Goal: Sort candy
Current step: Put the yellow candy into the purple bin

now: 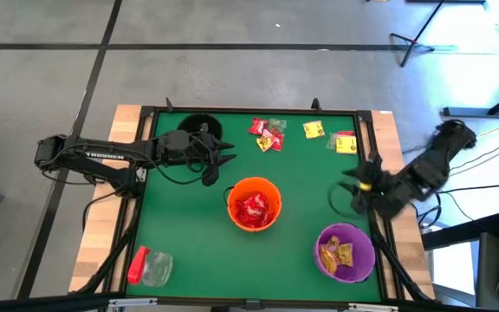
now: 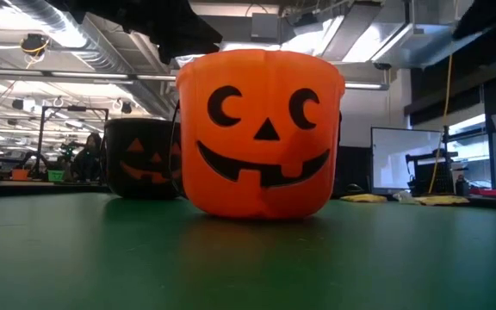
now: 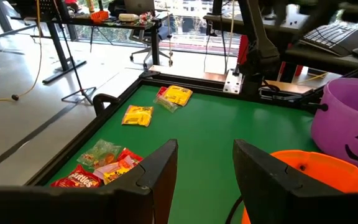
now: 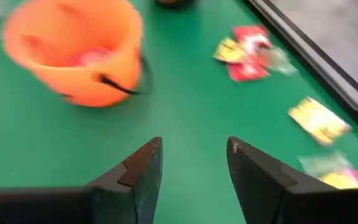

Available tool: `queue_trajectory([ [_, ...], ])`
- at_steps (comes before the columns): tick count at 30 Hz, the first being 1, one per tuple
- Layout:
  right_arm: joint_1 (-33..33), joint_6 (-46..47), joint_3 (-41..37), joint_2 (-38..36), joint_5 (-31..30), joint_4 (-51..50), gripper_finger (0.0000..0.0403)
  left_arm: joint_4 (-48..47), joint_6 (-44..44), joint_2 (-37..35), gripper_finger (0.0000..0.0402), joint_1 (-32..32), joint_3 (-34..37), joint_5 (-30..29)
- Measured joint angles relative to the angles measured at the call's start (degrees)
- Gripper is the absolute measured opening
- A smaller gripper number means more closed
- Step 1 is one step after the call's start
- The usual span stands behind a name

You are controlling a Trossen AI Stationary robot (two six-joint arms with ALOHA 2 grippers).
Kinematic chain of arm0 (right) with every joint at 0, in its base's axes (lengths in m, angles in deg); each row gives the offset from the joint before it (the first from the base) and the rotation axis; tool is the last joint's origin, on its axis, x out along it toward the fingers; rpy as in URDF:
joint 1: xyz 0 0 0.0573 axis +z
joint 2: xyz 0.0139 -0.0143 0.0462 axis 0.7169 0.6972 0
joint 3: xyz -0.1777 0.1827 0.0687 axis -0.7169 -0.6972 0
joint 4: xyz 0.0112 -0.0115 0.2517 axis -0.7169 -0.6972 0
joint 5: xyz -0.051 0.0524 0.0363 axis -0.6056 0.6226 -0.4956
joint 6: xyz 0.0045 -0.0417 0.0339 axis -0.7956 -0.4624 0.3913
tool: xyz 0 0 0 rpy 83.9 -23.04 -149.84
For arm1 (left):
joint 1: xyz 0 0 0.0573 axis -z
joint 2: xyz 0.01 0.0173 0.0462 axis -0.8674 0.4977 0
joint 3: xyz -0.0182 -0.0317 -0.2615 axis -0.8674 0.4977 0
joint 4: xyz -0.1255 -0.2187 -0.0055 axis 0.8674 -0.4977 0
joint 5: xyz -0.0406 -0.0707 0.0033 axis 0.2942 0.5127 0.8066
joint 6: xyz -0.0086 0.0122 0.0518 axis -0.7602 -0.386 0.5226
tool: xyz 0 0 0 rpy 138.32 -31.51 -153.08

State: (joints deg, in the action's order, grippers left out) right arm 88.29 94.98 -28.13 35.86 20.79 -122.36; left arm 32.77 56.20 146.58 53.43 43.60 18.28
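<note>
Loose candy lies near the table's far edge: a red and greenish heap (image 1: 267, 135), a yellow packet (image 1: 314, 130), and a yellow and red cluster (image 1: 343, 142). The orange bucket (image 1: 254, 204) holds red packets and the purple bucket (image 1: 346, 252) holds yellow ones. My left gripper (image 1: 230, 156) hovers open and empty beside the black bucket (image 1: 199, 128), left of the heap (image 3: 98, 171). My right gripper (image 1: 346, 186) is open and empty, between the orange bucket (image 4: 73, 50) and the table's right edge, with packets (image 4: 250, 53) ahead of it.
A clear jar with a red cap (image 1: 150, 267) lies near the table's near left corner. A raised black frame (image 1: 366, 130) borders the green mat. In the low view the orange bucket (image 2: 261, 129) stands in front of the black bucket (image 2: 140, 159).
</note>
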Motion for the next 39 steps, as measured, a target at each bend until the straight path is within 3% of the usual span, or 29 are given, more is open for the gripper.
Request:
queue_trajectory([
  [3,-9.9,-7.8,-2.3,-0.8,6.3,3.0,0.0179,0.0,0.3,0.0,0.0149,0.0,0.0,0.0],
  [8,-24.7,-26.8,-8.7,-0.3,22.5,17.9,0.0179,0.0,0.4,0.0,0.0149,0.0,0.0,0.0],
  [10,-30.2,-32.9,-10.6,0.9,26.3,21.6,0.0179,0.0,0.4,0.0,0.0149,0.0,0.0,0.0],
  [15,-44.8,-42.2,-12.5,2.9,27.0,21.6,0.0179,0.0,0.4,0.0,0.0149,0.0,0.0,0.0],
  [22,-70.6,-49.7,-14.9,3.4,29.1,23.1,0.0179,-0.3,0.5,0.0,0.0149,0.0,0.0,0.0],
  [28,-90.2,-54.1,-17.2,5.8,36.4,24.2,0.0179,-0.4,0.4,0.0,0.0149,0.0,0.0,0.0],
  [32,-97.5,-55.2,-17.3,10.0,37.5,24.6,0.0179,-0.4,0.4,0.0,0.0149,0.0,0.0,0.0],
  [39,-98.0,-53.1,-17.2,16.8,38.4,26.0,0.0179,-0.5,0.4,0.0,0.0149,0.0,0.0,0.0],
])
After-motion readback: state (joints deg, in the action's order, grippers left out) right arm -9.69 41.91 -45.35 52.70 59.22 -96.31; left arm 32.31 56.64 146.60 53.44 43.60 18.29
